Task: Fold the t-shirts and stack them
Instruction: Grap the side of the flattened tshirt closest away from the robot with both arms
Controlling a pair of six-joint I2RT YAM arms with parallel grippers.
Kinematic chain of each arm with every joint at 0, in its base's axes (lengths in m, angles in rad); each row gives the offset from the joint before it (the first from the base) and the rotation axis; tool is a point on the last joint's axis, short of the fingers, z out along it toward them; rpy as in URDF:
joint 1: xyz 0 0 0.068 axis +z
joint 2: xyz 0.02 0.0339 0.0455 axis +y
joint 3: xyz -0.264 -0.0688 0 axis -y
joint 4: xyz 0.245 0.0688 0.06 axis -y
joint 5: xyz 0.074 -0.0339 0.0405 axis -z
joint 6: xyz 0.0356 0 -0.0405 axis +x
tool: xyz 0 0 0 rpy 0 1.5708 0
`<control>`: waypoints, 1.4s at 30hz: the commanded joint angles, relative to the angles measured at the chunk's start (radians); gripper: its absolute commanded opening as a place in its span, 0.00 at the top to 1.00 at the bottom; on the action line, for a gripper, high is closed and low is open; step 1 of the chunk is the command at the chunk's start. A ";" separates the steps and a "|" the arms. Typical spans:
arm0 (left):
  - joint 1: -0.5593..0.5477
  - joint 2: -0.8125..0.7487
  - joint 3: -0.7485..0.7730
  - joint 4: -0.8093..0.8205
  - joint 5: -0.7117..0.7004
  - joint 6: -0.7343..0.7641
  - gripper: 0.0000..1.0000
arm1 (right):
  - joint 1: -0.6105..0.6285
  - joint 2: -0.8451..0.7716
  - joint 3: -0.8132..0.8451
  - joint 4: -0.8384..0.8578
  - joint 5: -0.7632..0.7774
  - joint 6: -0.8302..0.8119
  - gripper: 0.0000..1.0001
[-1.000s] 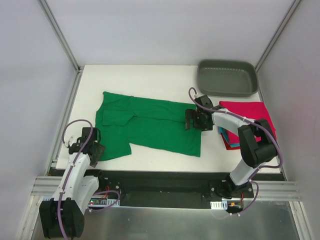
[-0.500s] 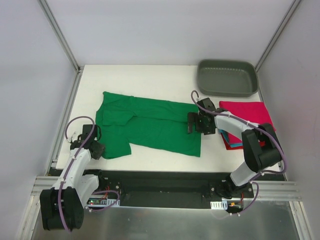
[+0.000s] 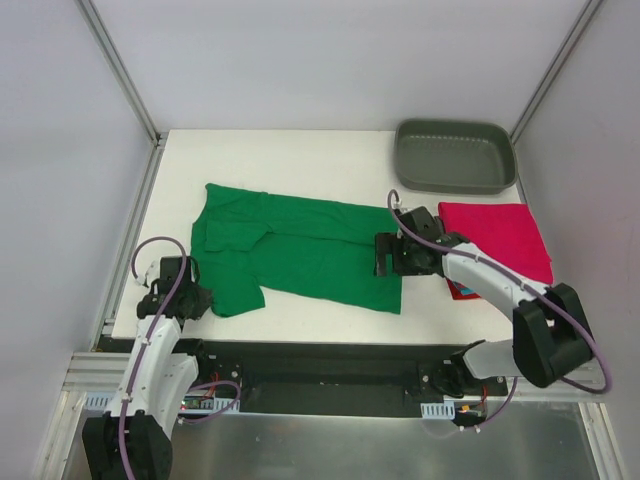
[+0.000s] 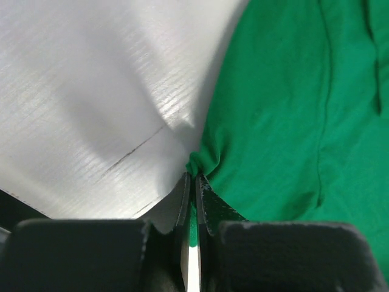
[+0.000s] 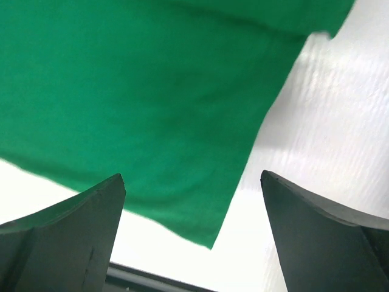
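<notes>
A bright green t-shirt [image 3: 300, 245] lies spread flat across the middle of the white table. My left gripper [image 3: 195, 298] sits low at its near-left edge, shut on a pinch of the green cloth [image 4: 200, 161], which bunches at the tips of the left gripper [image 4: 194, 176]. My right gripper [image 3: 383, 253] hovers over the shirt's near-right corner [image 5: 219, 234]; in the wrist view the right gripper [image 5: 193, 179] is wide open and holds nothing. A folded crimson-pink t-shirt [image 3: 500, 235] tops a stack at the right, with teal and red edges [image 3: 458, 290] showing under it.
A grey plastic tray [image 3: 455, 155] stands at the back right corner. Metal frame posts rise at the back corners of the white table [image 3: 300, 160]. The black rail of the arm bases runs along the near edge.
My left gripper has closed on the green shirt's near-left edge. The right gripper has drifted a little toward the near edge along the shirt's right side, still open.
</notes>
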 commanded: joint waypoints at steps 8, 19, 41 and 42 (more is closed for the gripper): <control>0.004 -0.074 0.029 -0.017 0.046 0.037 1.00 | 0.140 -0.226 -0.251 0.026 -0.023 0.178 0.03; 0.002 -0.097 0.017 -0.003 0.036 0.031 1.00 | 0.173 -0.159 -0.253 -0.030 0.011 0.260 0.27; 0.004 -0.083 0.042 -0.002 0.039 0.029 1.00 | 0.190 -0.162 -0.282 -0.044 0.066 0.269 0.50; 0.004 -0.084 0.040 -0.002 0.039 0.029 1.00 | 0.192 -0.154 -0.282 -0.038 0.068 0.269 0.52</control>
